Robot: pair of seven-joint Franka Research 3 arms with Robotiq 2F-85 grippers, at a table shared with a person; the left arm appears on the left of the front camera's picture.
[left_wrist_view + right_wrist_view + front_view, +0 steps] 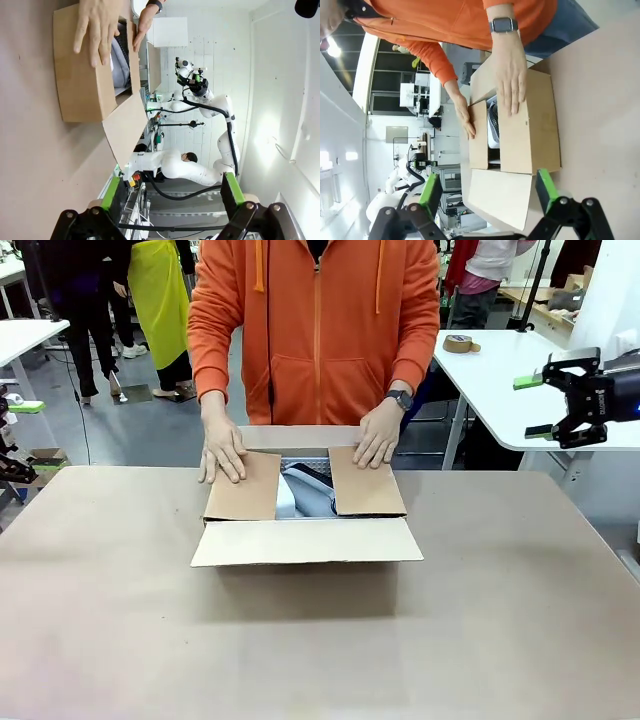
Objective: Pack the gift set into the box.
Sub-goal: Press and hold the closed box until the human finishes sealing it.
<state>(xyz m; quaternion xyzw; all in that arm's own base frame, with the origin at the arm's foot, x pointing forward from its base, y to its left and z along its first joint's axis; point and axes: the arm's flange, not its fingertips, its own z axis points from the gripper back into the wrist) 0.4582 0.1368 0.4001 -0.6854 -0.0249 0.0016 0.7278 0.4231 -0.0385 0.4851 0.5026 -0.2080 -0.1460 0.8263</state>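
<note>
Meanwhile, nearest the robot's side, both arms wait off the work: the left gripper [171,194] hangs with fingers spread and nothing between them, and the right gripper [535,406] hovers high off the right edge of the table [520,640], likewise spread and empty. At mid-table sits the box [368,490], its near flap [307,540] lying open toward the robot. Beyond that, the two side flaps [245,488] are folded inward, and the gap between them shows the gift set [305,490] down inside the carton, grey-white and black. A person in an orange hooded top [320,320] presses one hand [222,450] on one side flap and the other hand [378,435] on its twin; the far flap [300,437] is not yet folded down. Packing looks all but done, with closing the step in hand. Done well, that likely means holding the side flaps level, checking nothing rides above the rim, then swinging the near flap up by its free edge, clear of the person's fingertips
</note>
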